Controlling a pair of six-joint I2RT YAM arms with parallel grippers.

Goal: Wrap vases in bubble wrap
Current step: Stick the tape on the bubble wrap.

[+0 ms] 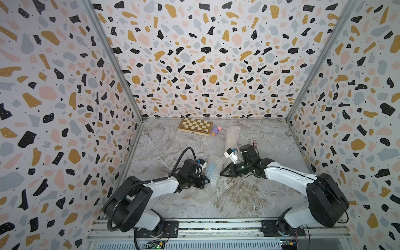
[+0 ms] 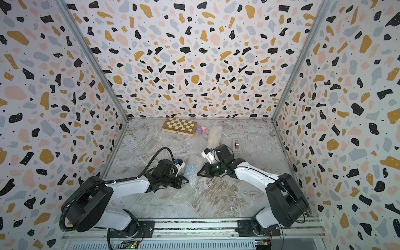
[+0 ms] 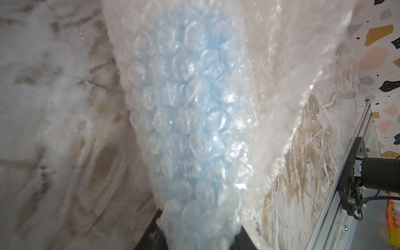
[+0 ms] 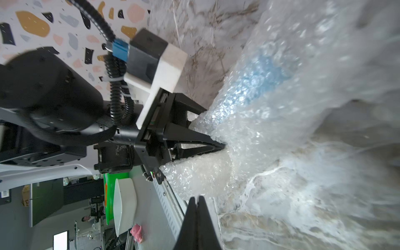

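Leaning low over the surface (image 1: 238, 194), the left arm (image 1: 161, 185) clamps its jaws on bubble wrap (image 1: 216, 161) round the light blue vase (image 1: 211, 168); the facing right arm (image 1: 281, 173) has jaws clenched empty.

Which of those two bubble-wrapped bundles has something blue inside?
The front bundle, pinched by the left gripper: light blue shows through its wrap. The back bundle looks only whitish.
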